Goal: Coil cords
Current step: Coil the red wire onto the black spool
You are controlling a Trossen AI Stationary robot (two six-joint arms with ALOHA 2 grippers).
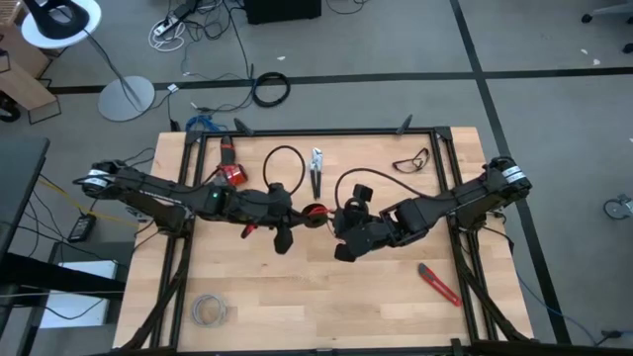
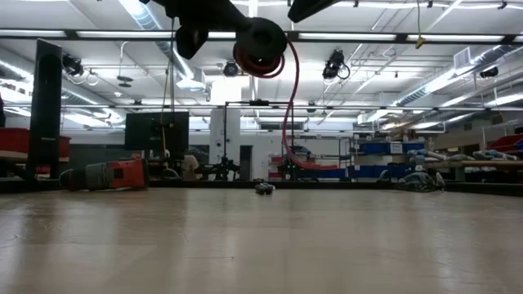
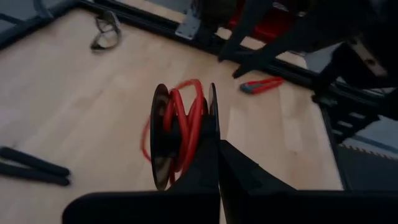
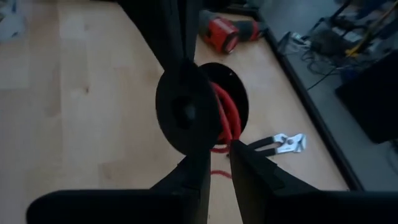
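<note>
A black spool (image 1: 315, 213) wound with thin red wire (image 3: 186, 121) is held in the air over the table's middle, high in the low view (image 2: 260, 41). My left gripper (image 1: 297, 220) comes from the left and is shut on the spool. My right gripper (image 1: 341, 225) comes from the right, close beside the spool, and is part open at the red wire (image 4: 231, 144). A free length of wire (image 2: 286, 106) hangs from the spool toward the table. A slack loop (image 3: 147, 134) stands off the windings. My left gripper pinches the rim of one of the spool's flanges (image 3: 213, 121) between its two fingers. The spool is lifted clear of the table, its axle about level. My right gripper is at the red wire (image 4: 231, 147) right where it leaves the windings, coming down at a slant from the table's right. The wire below hangs slack.
Pliers (image 1: 316, 173) and a red power tool (image 1: 229, 174) lie at the far side. Safety glasses (image 1: 410, 160) lie far right, a red cutter (image 1: 440, 285) near right, a grey wire coil (image 1: 210, 310) near left.
</note>
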